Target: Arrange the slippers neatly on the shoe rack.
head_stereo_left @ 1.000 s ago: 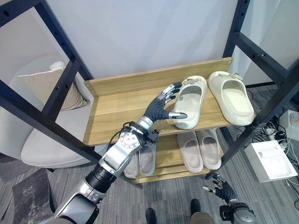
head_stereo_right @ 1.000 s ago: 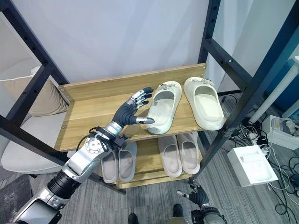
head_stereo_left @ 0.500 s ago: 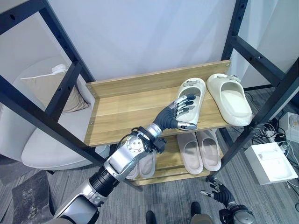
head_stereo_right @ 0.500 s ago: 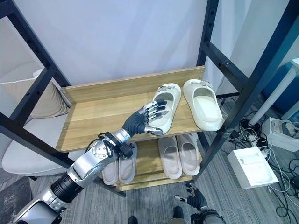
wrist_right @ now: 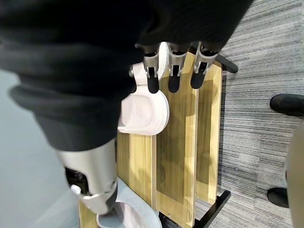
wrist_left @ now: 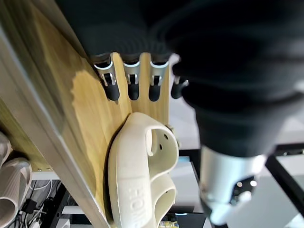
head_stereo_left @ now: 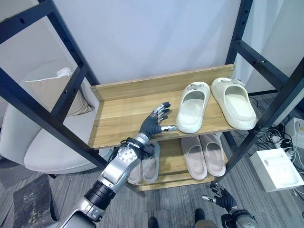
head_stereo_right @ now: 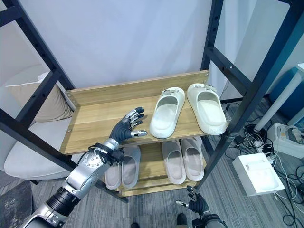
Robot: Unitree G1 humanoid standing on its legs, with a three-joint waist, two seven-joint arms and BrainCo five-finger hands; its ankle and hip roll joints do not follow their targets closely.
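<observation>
I saw my left hand [head_stereo_left: 156,123] released mid-frame, just beside the cream slippers [head_stereo_left: 192,106]; my right hand [head_stereo_left: 221,199] hung relaxed at lower right.

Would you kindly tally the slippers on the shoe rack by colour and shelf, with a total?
Cream slippers on the upper shelf: 2, side by side at the right
Pinkish-beige slippers on the lower shelf, at the right: 2
Pale grey slippers on the lower shelf, at the left: 2
Total: 6 slippers
</observation>
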